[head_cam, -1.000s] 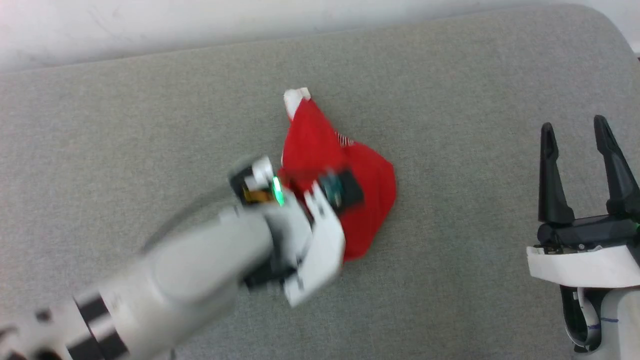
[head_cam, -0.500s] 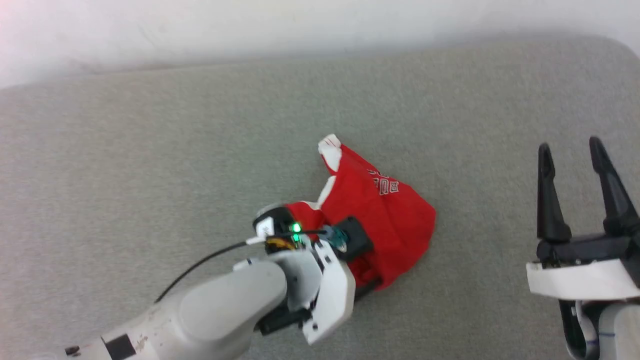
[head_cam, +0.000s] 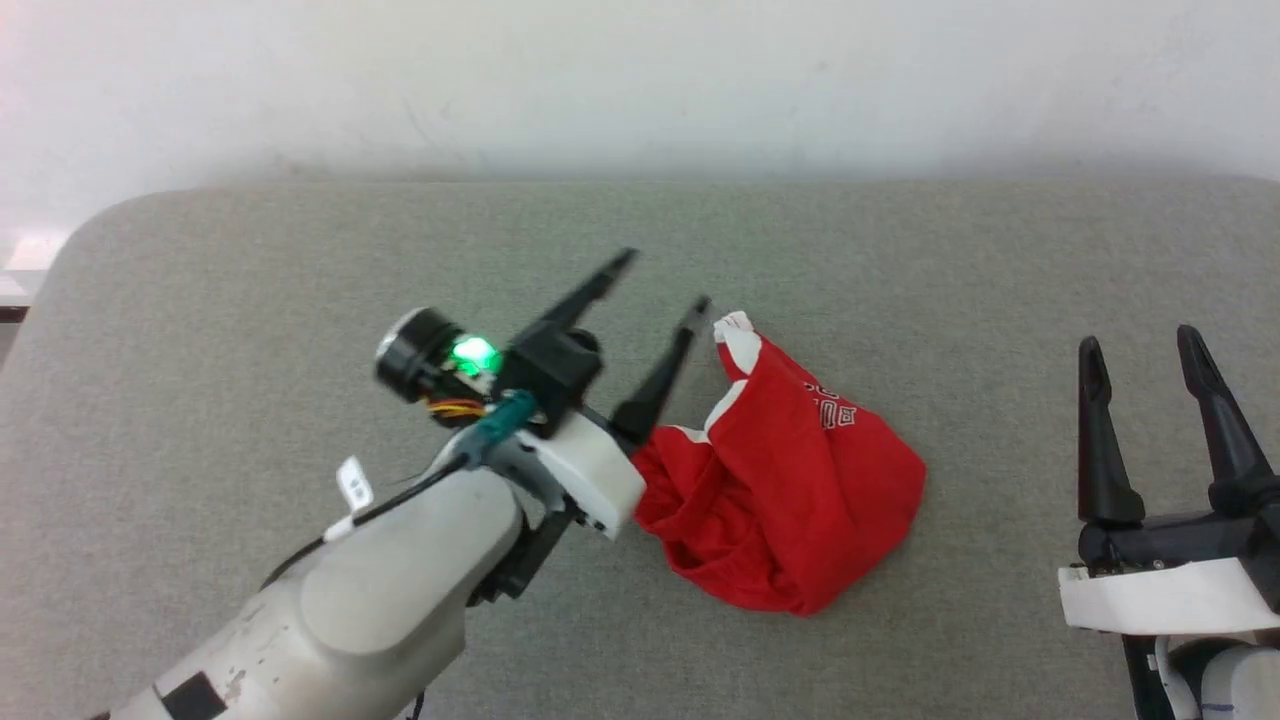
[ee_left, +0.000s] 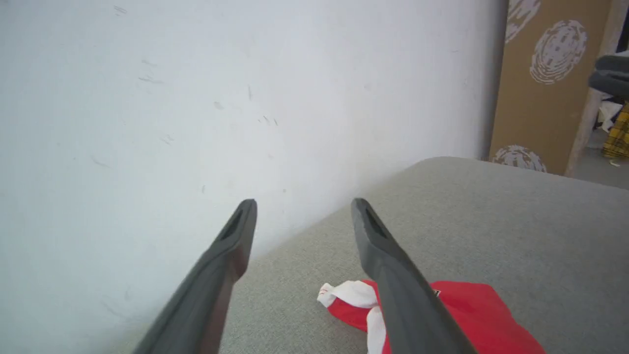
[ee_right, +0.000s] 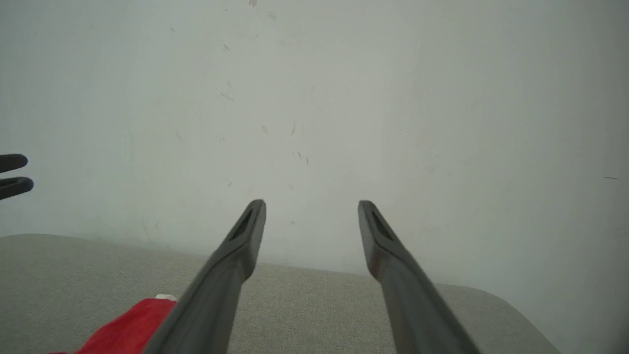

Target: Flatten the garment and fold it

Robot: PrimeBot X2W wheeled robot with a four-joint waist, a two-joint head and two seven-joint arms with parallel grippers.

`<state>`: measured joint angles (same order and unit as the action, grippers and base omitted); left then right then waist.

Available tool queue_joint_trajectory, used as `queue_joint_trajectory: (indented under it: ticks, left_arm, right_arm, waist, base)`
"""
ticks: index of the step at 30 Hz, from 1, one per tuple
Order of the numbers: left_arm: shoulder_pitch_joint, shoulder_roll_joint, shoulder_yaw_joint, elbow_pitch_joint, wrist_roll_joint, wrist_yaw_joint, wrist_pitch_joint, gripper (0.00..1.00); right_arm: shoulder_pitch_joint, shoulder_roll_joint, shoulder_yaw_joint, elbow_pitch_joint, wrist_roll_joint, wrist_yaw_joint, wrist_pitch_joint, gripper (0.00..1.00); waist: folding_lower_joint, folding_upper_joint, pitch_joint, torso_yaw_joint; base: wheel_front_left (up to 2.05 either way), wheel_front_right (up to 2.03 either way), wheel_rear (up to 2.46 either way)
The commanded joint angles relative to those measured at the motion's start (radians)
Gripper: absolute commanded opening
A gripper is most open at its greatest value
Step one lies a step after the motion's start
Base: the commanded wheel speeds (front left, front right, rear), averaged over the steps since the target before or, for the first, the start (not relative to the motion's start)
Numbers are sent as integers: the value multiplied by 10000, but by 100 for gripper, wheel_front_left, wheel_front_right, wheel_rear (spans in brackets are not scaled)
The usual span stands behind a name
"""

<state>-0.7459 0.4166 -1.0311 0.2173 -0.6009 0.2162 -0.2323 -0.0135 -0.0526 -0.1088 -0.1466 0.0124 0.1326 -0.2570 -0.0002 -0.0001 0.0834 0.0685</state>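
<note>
Nearest the robot, at the lower left of the head view, the pale left forearm is seen reaching up and to the right across the grey fabric-covered surface. At the lower right the right gripper is held upright, its two dark fingers spread wide with nothing between them; the same wide, empty gap is shown in the right wrist view.

Between the two arms, and much closer to the left one, the garment is found lying on the grey surface as a crumpled red heap, neither flattened nor folded. White trim is seen along its left edge and at its far corner, and small printed lettering is seen on its far side.

Farther on, the left gripper is angled up and to the right with its jaws spread wide and empty. One finger crosses the garment's left edge, its tip ending just beside the white corner; whether cloth is touched cannot be told. In the left wrist view the red fabric is seen below that finger.

Behind the surface a scuffed white wall is seen, and beside it a brown cardboard panel.
</note>
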Motion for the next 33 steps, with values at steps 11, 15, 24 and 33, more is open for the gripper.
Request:
queue_joint_trajectory:
  ticks: [11,15,24,33]
  left_arm:
    - [2755,-139,3848,-1315,1643,2588,-291,100]
    - [3843,-512,5108,-1601,2364,2431,-292,100]
    - [5578,-1309,6810,-1607,3763,1370,-293,100]
    - [6321,-1990,7838,-1627,4548,581,-294,100]
  right_arm:
    - [107,24,-52,83,13,-19,-47,100]
    - [106,24,-66,198,56,-19,-47,100]
    - [322,24,-50,564,168,-19,-47,100]
    - [480,24,-91,711,214,-19,-47,100]
  waist:
    - [2,1,37,167]
    - [2,1,52,93]
    - [2,1,-114,-83]
    - [2,1,-268,-18]
  base:
    - [0,0,0]
    - [0,0,0]
    - [0,0,0]
    - [0,0,0]
